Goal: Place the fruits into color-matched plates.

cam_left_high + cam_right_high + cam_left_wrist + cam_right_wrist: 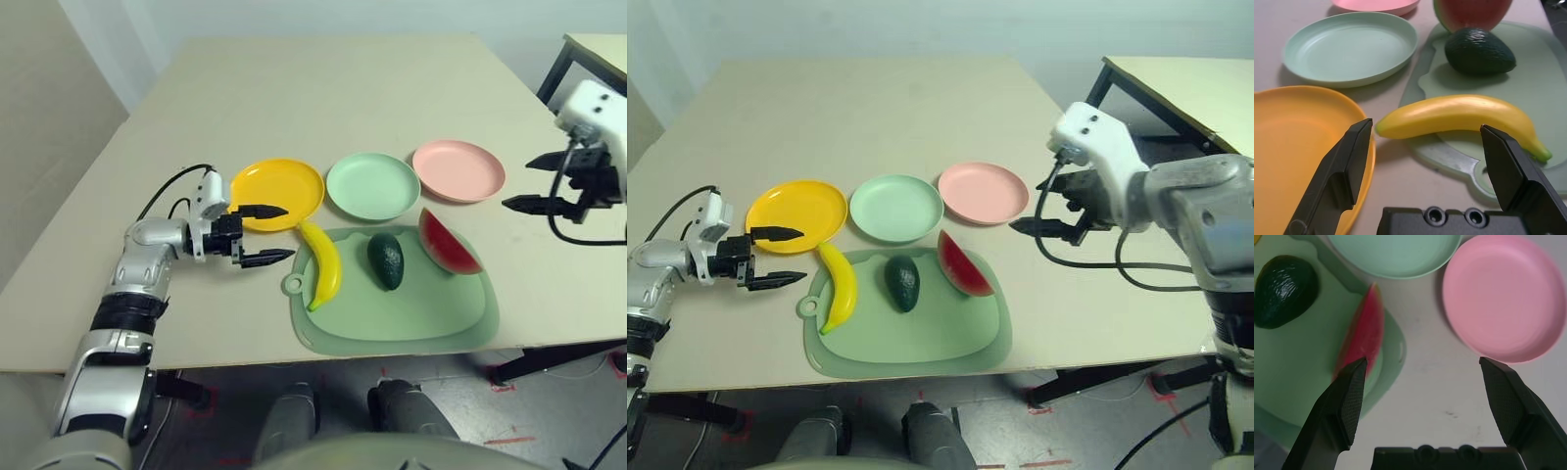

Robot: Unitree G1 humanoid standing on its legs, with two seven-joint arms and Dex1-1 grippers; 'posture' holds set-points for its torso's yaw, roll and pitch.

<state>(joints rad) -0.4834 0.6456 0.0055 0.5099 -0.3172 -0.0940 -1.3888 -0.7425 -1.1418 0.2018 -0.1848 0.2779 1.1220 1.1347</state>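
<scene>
Banana lengthwise front-to-back on mat | avocado likewise | left hand, right hand wide open, empty

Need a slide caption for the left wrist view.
Open left gripper faces the banana on the mat, yellow plate alongside.

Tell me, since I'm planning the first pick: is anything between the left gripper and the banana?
Nothing visible. The open left gripper faces the banana across bare table, with the yellow plate just beside the path, not in it.
</scene>
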